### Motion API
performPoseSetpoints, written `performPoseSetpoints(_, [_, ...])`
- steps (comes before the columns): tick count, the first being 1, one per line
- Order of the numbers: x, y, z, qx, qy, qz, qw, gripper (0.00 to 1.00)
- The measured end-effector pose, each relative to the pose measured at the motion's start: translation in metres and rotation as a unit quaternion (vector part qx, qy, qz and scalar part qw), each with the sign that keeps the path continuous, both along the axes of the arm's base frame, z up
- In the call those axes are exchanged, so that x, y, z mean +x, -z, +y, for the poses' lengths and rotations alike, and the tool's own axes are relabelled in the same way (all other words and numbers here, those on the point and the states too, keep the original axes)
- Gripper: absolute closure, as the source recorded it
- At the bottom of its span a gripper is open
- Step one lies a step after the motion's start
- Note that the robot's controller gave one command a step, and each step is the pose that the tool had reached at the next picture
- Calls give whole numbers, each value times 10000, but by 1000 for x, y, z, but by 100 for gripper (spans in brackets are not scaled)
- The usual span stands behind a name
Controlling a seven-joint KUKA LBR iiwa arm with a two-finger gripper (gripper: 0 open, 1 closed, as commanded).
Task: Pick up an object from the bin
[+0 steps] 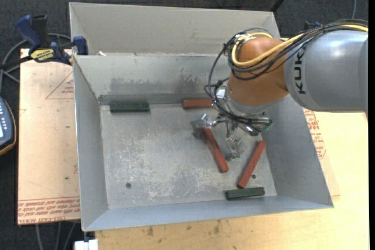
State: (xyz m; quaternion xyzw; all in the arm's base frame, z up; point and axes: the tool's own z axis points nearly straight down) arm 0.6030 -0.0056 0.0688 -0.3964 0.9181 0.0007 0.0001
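Slip hazard: claw (234,140) low, open or closed cannot be told.
On contact, the red stick (215,152) just beside the claw may skid aside.

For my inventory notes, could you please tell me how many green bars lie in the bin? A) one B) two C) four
B: the far green bar lies at the back left, and the near green bar lies at the front right; the other sticks are red.
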Motion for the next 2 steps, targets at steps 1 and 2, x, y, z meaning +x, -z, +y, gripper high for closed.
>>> performPoseSetpoints(1, [1,-2,1,7,2,-16,10000,100])
performPoseSetpoints(2, [20,-185,17,3,104,-68,9999,100])
